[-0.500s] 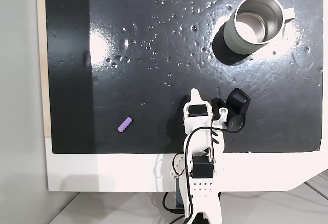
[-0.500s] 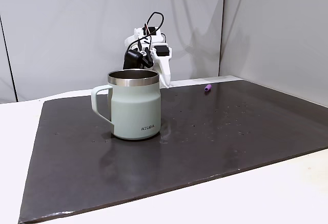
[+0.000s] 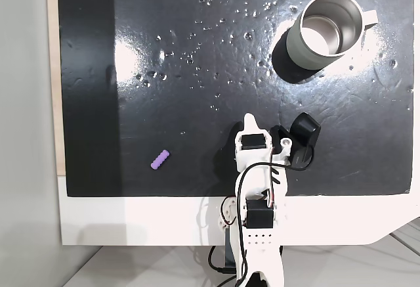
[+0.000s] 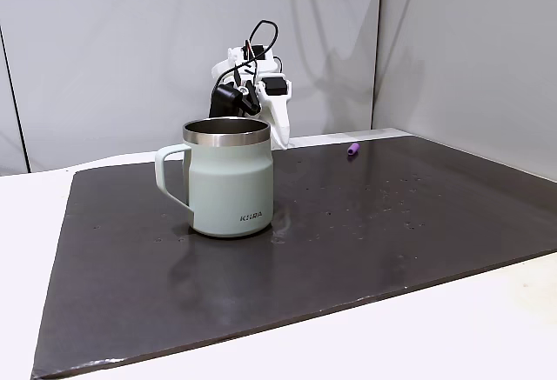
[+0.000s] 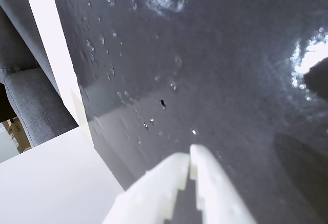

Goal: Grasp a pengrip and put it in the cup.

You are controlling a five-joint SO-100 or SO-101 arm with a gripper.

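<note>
Black matting (image 3: 197, 70) showed nothing moved: pengrip (image 3: 159, 160) lay ungrasped, well apart from the cup (image 3: 326, 29), gripper (image 5: 190, 155) clenched empty.

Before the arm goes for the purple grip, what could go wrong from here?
1. The pengrip is tiny and lies flat on the glossy black mat; the fingers could push it away or let it roll instead of pinching it.
2. The gripper has its tips together in the wrist view, so it must open before descending.
3. The cup sits far across the mat from the pengrip, so a loose pinch might drop it on the way.
</note>
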